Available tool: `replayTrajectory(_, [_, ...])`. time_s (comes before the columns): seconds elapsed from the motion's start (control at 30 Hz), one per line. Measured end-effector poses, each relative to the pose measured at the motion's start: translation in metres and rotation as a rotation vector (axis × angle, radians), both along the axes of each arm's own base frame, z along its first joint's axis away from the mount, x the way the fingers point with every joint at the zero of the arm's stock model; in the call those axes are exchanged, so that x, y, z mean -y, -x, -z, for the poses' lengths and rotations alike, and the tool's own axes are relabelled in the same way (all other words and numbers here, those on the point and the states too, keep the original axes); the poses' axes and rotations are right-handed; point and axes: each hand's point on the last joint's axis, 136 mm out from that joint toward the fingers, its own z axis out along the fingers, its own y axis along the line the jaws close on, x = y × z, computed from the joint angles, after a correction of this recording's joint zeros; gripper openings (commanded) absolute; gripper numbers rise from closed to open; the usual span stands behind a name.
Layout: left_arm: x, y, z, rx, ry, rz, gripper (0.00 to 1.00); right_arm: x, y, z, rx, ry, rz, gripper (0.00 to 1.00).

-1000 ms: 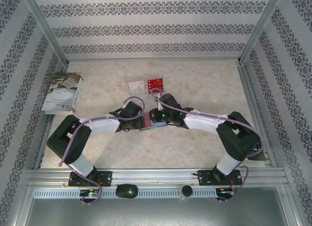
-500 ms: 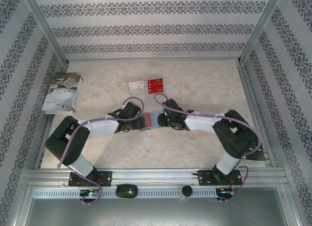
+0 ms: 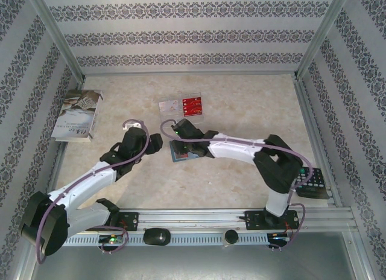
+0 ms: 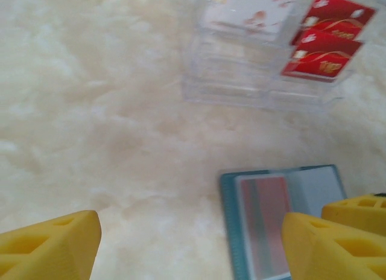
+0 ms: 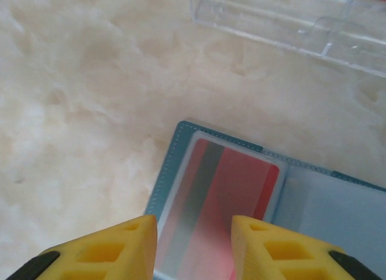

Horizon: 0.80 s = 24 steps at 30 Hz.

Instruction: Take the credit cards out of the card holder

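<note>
The task is standing partly done, judging from the layout. Under the right gripper (image 5: 193, 232) the teal card holder (image 5: 325, 201) is lying open and flat near the middle of the table (image 3: 241, 111). One red card (image 5: 229, 195) is still sitting in its left-hand clear pocket. That card is remaining to be drawn out. The other panel looks empty.

The right gripper is hovering low over the near end of the pocketed card. Its yellow jaws are standing moderately apart and are gripping nothing. Whether its tips are touching the holder cannot be told.

The left gripper (image 4: 190, 244) is hanging just left of the holder over bare table. Its jaws are spreading wide and carrying nothing.

Beyond the holder, toward the far edge, a clear plastic tray (image 4: 241, 81) is holding the removed cards. Two red credit cards (image 4: 325, 32) are overlapping on its right side, and a whitish card (image 4: 253, 8) is lying on its left.

Further out, a white booklet (image 3: 77, 114) is resting at the left edge, and a black calculator (image 3: 313, 183) is lying by the near right corner
</note>
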Motion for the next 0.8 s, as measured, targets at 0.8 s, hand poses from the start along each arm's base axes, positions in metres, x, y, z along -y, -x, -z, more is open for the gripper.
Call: replayTrajectory(0.8, [-0.021, 0.012, 0.015, -0.053, 0.007, -0.046, 0.78, -0.01, 0.014, 0.048, 0.007, 0.283, -0.117, 0.05])
